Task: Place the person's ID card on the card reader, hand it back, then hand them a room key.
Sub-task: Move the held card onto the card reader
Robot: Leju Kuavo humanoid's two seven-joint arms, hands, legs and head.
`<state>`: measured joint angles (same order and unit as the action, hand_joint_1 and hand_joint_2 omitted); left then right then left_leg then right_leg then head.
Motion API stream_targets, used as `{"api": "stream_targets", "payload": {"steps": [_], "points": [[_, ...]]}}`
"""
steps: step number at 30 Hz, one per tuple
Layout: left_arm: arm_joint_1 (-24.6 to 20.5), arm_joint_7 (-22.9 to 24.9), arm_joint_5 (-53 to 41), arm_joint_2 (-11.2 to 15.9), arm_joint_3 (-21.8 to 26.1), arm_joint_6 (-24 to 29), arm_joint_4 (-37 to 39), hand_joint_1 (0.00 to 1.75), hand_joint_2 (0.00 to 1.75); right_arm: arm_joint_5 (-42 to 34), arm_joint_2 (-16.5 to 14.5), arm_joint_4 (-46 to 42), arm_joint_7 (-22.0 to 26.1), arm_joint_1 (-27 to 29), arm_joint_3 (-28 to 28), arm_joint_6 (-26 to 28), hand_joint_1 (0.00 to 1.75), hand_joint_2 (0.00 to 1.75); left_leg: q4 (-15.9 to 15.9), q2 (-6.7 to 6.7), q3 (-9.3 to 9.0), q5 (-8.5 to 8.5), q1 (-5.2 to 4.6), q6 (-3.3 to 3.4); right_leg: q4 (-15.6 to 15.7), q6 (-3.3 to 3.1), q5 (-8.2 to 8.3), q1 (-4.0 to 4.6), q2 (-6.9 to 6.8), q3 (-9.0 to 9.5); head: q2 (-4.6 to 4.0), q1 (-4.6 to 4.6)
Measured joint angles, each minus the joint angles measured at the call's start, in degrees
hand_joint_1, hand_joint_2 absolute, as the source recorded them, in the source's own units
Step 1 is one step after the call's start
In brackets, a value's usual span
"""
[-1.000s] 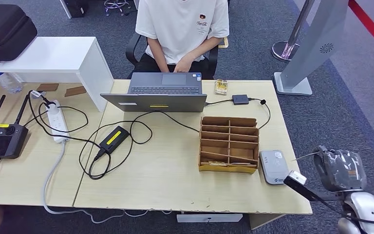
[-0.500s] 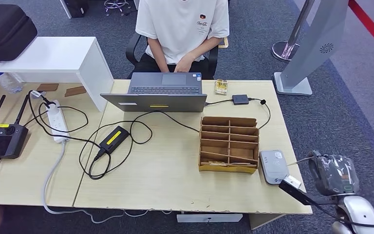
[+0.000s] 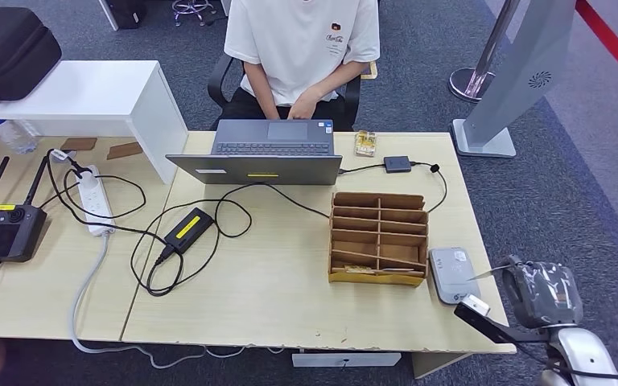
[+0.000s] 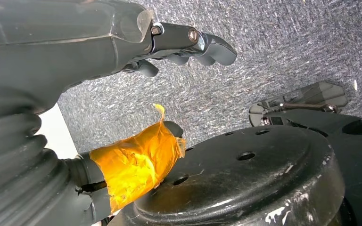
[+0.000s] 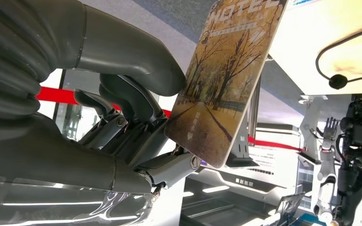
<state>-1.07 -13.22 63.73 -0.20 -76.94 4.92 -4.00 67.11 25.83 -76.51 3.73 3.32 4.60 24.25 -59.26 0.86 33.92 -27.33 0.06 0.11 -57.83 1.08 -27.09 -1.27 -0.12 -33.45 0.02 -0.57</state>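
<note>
Right hand [image 5: 122,117] gripped a thin rectangular card printed with an autumn tree avenue and the word "HOTEL" [image 5: 224,80], pinched between thick grey thumb and darker fingers [image 5: 136,101]; the card's top edge was cut off by the frame. In the head view that hand [image 3: 543,293] sat off the front right corner of the light wooden worktop [image 3: 290,297], wrapped in clear film, the card seen edge-on as a thin sliver. Grey flat card reader [image 3: 453,274] lay near the worktop's right edge, just beside the brown cardboard compartment rack [image 3: 379,238]. Left hand [image 4: 188,44] hung over grey carpet, fingers loosely curled, holding nothing. Person in white T-shirt [image 3: 302,48] sat behind the far edge at a grey laptop [image 3: 269,153], head cut off.
</note>
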Motion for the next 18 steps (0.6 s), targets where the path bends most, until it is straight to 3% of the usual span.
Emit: {"api": "stream_targets", "payload": {"steps": [18], "points": [[0.00,0.00,-0.25,0.02,0.00,0.00,0.00,0.00,1.75,0.10,-0.60,1.55,-0.30,0.00,0.91,0.37,1.75,1.75,0.00,0.00,0.00,0.00,0.00,0.00,0.00,0.00,0.00,0.00,0.00,0.00,0.00,0.01]]}}
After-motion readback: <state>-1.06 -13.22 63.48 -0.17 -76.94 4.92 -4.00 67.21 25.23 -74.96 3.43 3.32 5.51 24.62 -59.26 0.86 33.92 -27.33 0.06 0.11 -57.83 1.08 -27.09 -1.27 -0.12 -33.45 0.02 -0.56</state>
